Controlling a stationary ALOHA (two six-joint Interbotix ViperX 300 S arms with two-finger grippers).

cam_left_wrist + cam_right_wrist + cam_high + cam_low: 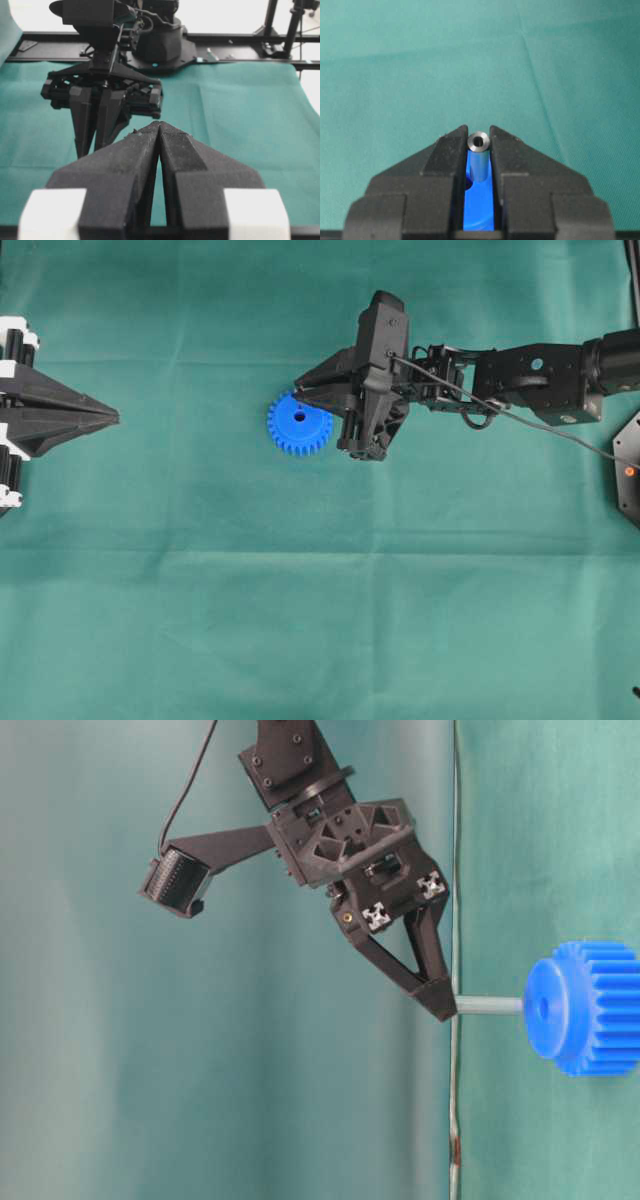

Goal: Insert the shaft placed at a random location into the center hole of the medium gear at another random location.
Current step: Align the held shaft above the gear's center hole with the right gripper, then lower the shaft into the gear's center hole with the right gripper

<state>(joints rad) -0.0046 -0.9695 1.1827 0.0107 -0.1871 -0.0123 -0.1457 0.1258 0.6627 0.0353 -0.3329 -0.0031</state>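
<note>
The right pincer (440,1003) is clamped on the shaft (488,1005), whose free end is beside the medium gear's empty center hole. That gear lies on the desk (300,620) just at the pincer's 9 o'clock overhead. Far toward 9 o'clock, the left pincer (112,418) sits pressed together

Overhead, table-level, two close wrist views

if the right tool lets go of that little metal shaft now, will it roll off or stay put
The shaft looks like a smooth, stiff metal cylinder, so loose on the cloth it would probably roll. In the table-level view its far end is off the medium gear's empty center hole; it is not seated. Not seated, it likely tips.
</note>
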